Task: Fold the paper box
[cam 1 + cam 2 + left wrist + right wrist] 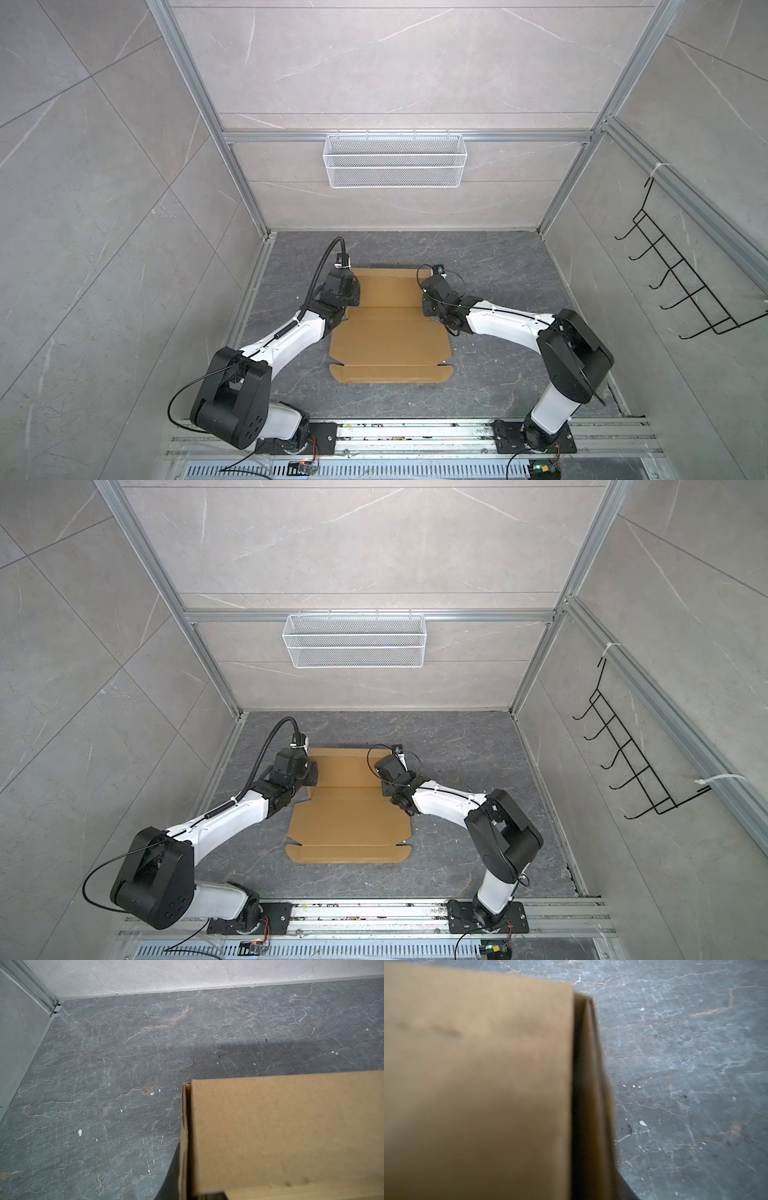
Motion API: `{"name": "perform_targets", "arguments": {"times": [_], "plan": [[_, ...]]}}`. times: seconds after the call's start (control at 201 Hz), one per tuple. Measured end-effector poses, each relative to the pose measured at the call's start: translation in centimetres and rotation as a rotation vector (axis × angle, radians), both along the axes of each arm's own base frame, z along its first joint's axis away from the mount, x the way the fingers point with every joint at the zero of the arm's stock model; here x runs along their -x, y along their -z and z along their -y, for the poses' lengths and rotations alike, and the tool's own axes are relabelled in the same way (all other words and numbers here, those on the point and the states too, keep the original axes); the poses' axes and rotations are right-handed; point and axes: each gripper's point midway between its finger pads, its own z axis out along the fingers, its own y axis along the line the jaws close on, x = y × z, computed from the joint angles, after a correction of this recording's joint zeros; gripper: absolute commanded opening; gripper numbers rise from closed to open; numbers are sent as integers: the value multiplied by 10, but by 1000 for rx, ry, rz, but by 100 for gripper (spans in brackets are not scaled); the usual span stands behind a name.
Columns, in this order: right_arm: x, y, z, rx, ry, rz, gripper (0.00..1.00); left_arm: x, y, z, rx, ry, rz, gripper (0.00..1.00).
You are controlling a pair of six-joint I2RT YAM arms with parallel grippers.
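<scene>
The paper box (390,336) (349,816) is brown cardboard lying mostly flat in the middle of the dark marble table in both top views, its front flap toward the arm bases. My left gripper (351,297) (309,777) is at the far panel's left edge, and my right gripper (428,305) (384,787) is at its right edge. In the left wrist view a doubled side flap (185,1136) runs into the jaws, which are shut on it, with cardboard covering them. The right wrist view is blurred. There a folded side flap (589,1084) stands by the jaws, which are hidden.
A white wire mesh basket (394,160) hangs on the back wall rail. A black wire hook rack (681,282) hangs on the right wall. Grey walls and aluminium frame posts close the table on three sides. Small white specks dot the marble (79,1132).
</scene>
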Motion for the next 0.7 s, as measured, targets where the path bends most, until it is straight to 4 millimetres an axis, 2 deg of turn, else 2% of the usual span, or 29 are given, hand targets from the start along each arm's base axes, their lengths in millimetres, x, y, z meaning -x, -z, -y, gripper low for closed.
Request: {"name": "perform_targets", "arguments": {"times": [0.328, 0.448, 0.702], "plan": [[-6, -3, 3, 5, -8, 9, 17, 0, 0, 0, 0, -1, 1, 9], [-8, -6, 8, 29, 18, 18, 13, 0, 0, 0, 2, 1, 0, 9], [-6, -8, 14, 71, 53, 29, 12, 0, 0, 2, 8, 9, -1, 9]]}}
